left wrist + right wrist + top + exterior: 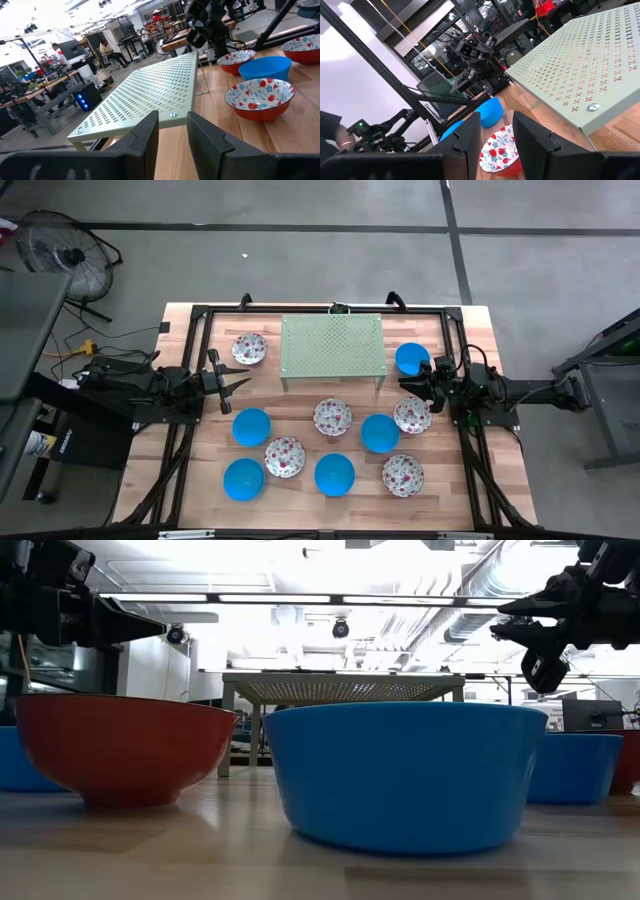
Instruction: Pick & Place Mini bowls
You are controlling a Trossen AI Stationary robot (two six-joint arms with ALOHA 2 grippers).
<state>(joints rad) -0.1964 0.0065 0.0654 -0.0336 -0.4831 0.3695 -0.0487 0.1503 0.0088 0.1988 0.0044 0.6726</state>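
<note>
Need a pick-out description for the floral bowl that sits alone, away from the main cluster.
Start at the green perforated stand at the table's far middle. Just off its left end, on the left arm's side, sits one floral bowl. It is the only bowl up there on that side; every other floral one lies in the cluster in front of the stand.

No legible text, labels, brands, numbers or signs appear on any object in these views.

Bare table lies between the green stand and the crowded mini bowls in front.
</note>
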